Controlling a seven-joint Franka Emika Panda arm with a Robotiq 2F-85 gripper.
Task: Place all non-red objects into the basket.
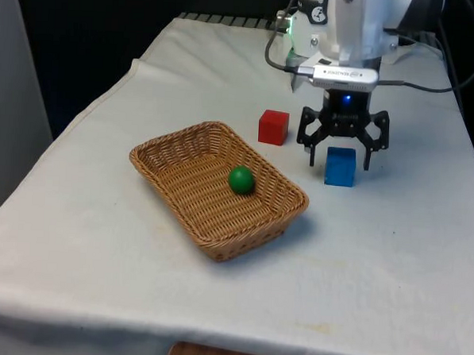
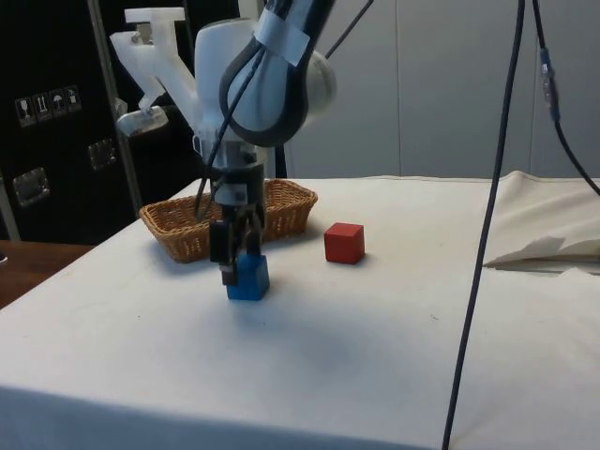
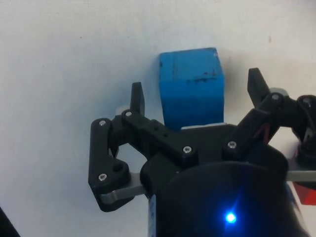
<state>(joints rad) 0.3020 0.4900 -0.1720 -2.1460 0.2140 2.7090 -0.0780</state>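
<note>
A blue cube [image 1: 340,166] [image 2: 248,278] [image 3: 191,89] rests on the white cloth at the front view's right of the basket. My gripper [image 1: 340,157] [image 2: 236,267] [image 3: 195,96] hangs low over it, open, with one finger on each side of the cube and a gap to both. The wicker basket [image 1: 174,154] [image 2: 173,225] holds a green ball [image 1: 241,180]. A red cube [image 1: 273,127] [image 2: 344,243] stands on the cloth just beyond the basket's far corner, on the front view's left of the gripper.
The basket's near rim [image 1: 295,208] lies a short way from the blue cube. A black cable [image 2: 487,225] hangs down in the side view. A fold of cloth [image 2: 553,248] is bunched at the table's edge.
</note>
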